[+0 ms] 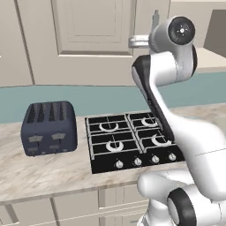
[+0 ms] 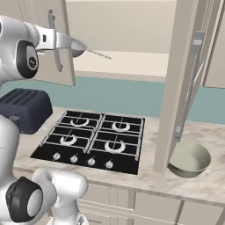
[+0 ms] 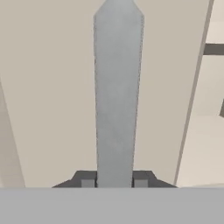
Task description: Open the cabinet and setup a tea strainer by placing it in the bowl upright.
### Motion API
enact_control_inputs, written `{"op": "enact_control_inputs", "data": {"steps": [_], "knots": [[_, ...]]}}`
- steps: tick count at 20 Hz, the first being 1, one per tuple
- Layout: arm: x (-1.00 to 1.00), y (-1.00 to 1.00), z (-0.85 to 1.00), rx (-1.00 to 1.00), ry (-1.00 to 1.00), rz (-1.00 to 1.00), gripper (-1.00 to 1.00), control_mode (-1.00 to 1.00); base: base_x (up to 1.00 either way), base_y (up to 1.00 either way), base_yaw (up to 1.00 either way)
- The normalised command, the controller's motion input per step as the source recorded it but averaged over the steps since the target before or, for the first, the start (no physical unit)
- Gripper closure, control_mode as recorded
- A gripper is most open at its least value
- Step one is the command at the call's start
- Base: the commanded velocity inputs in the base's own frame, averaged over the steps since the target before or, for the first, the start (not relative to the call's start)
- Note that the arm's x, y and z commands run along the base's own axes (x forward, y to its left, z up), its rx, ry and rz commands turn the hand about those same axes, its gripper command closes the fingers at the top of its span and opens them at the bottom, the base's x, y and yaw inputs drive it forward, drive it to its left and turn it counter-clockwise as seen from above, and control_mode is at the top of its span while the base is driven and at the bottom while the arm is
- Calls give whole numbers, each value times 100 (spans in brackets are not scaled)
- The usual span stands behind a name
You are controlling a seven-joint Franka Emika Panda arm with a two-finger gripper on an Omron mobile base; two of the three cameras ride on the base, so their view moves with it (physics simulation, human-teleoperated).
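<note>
Presently the tea strainer is up in the open cabinet, its mesh cup at my gripper and its thin wire handle pointing away over the shelf edge. My jaws are pinched narrow on the left cabinet door's handle. I note the bowl stands on the worktop near its right front edge, beside the swung-out door. A gas hob and a dark toaster lie between. Risk: the carry must round that door; a clip could twist the strainer once it is in my grip.
</note>
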Motion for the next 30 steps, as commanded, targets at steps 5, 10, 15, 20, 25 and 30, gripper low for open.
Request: {"op": "enact_control_inputs", "data": {"steps": [5,10,15,20,25,30], "knots": [[-100,24,0,0,0,-6,100,-100,0,0,0],[-100,34,1,0,1,-6,100,-100,0,0,0],[-100,45,7,0,4,-7,100,-100,0,0,0],[-100,65,6,0,1,-10,100,-100,0,0,0],[-63,59,0,-2,2,-14,100,-100,0,0,0],[-20,45,0,0,0,-14,-100,-100,0,0,0]]}}
